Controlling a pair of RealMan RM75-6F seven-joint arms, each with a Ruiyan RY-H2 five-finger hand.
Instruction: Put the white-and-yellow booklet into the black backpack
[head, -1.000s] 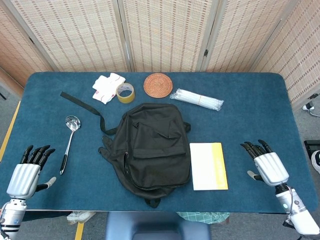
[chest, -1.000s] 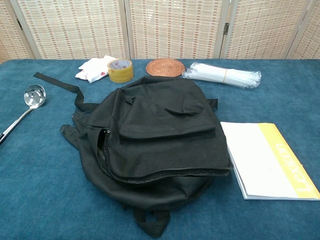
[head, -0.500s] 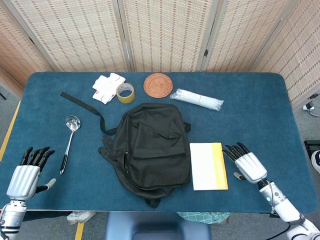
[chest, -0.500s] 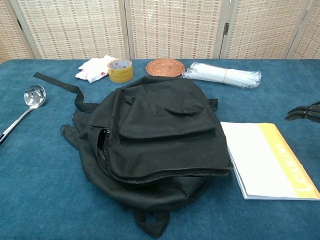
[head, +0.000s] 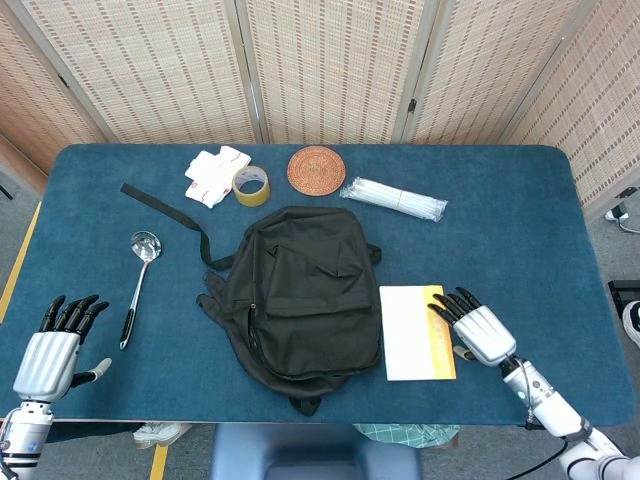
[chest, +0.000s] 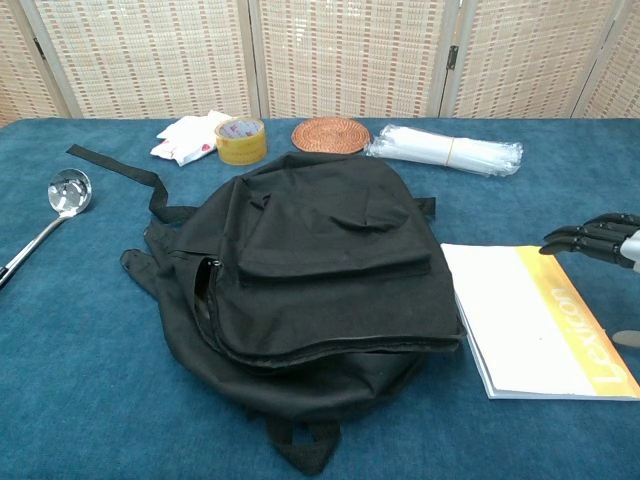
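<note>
We are working over the blue bench (head: 520, 220), and the black backpack (head: 300, 295) is lying flat on it, well to the inner side of our right hand (head: 478, 328), past the booklet. It is looking soft and slumped, and its side zipper is gaping only a little, so we are judging that its mouth will need holding wide before anything slides in.

The white-and-yellow booklet (head: 416, 332) is lying flat just beside the backpack, directly under our right hand's fingertips (head: 445, 305), which are reaching over its yellow outer edge; from the chest view we cannot tell whether they are touching the cover. That hand is holding nothing, its fingers spread and extended. We are judging the booklet to be light, thin and fairly flexible, with a smooth cover that could slip, and lying flush on the cloth it is offering no lip to get under. The yellow long edge nearest the hand is looking like the best place to pinch, thumb beneath and fingers above.

Our left hand (head: 50, 355) is hanging at the bench's near corner, far from the booklet, fingers apart and empty.
</note>
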